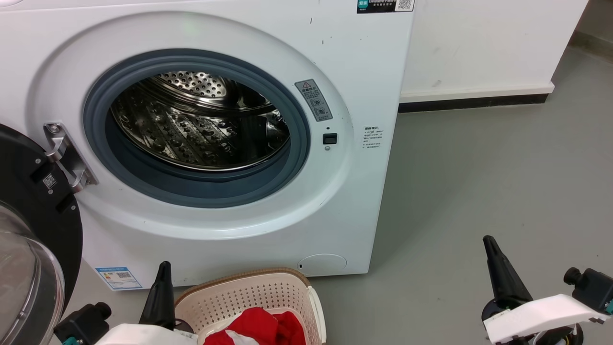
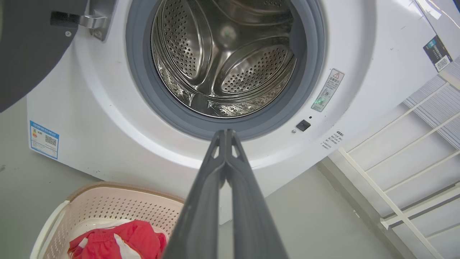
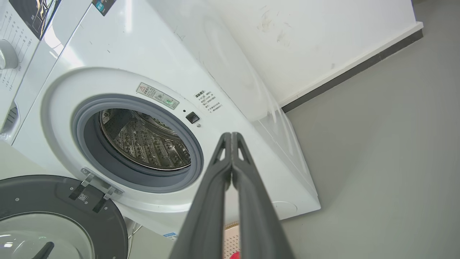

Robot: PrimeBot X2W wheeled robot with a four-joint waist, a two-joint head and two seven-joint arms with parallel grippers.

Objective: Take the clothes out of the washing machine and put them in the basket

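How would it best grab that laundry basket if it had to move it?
Probably by the brown rim of the basket, coming down from above, the nearby left fingers straddling its wall. The rim is bare; the red clothes lie low inside.

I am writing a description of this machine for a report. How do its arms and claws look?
The left claw and the right claw each have two long, dark grey fingers that taper to a tip, with triangular cut-outs near the end. Behind each, a white shell covers the wrist, with a black knob-like part beside it.
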